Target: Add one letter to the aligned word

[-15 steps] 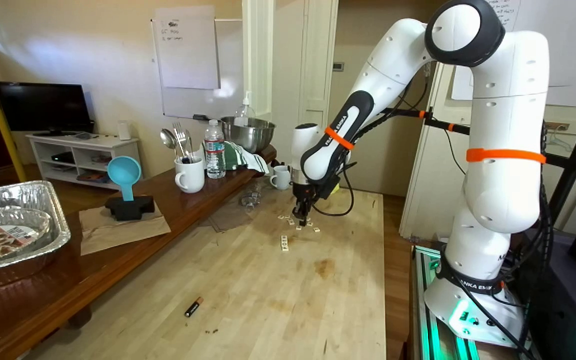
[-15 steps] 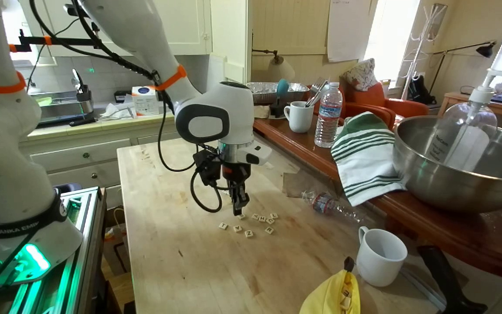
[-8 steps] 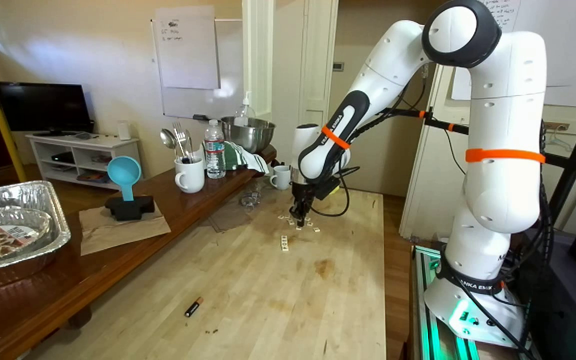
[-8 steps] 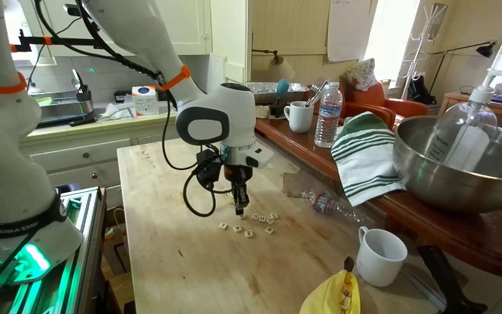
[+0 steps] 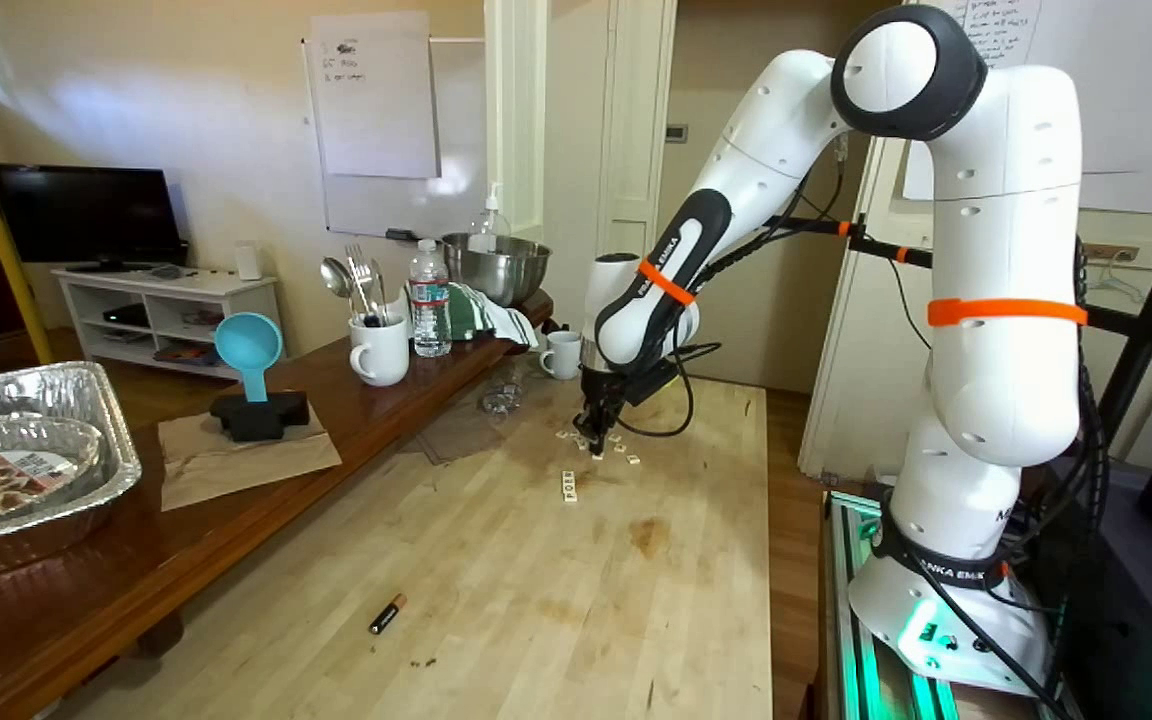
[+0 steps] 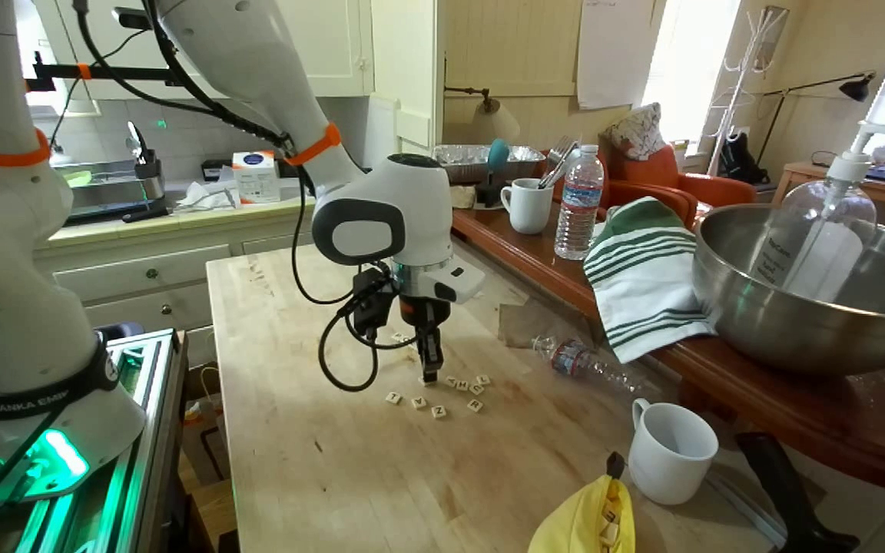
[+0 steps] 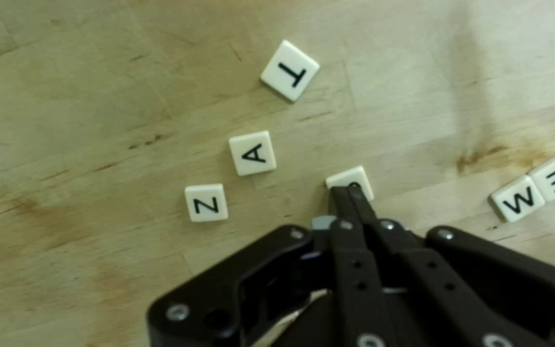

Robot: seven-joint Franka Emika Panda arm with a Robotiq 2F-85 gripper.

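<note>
The aligned word point(image 5: 569, 486), a short row of tiny pale tiles, lies on the counter point(image 5: 576, 580), its long axis running nearly toward the camera in an exterior view. In the wrist view it slants from lower left to upper right; two whole tiles show, a third cut off by the right edge. The gripper point(image 7: 347, 189) has its two fingers together, tips covering much of one loose tile point(image 7: 352, 178); whether they touch it cannot be told. Three more lie whole there: a T tile point(image 7: 291, 71), an A tile point(image 7: 253, 153), and a Z or sideways N tile point(image 7: 206, 202). In an exterior view a looping cable point(image 6: 350, 389) and the gripper mostly block the row; eight loose tiles and part of a ninth show.
</note>
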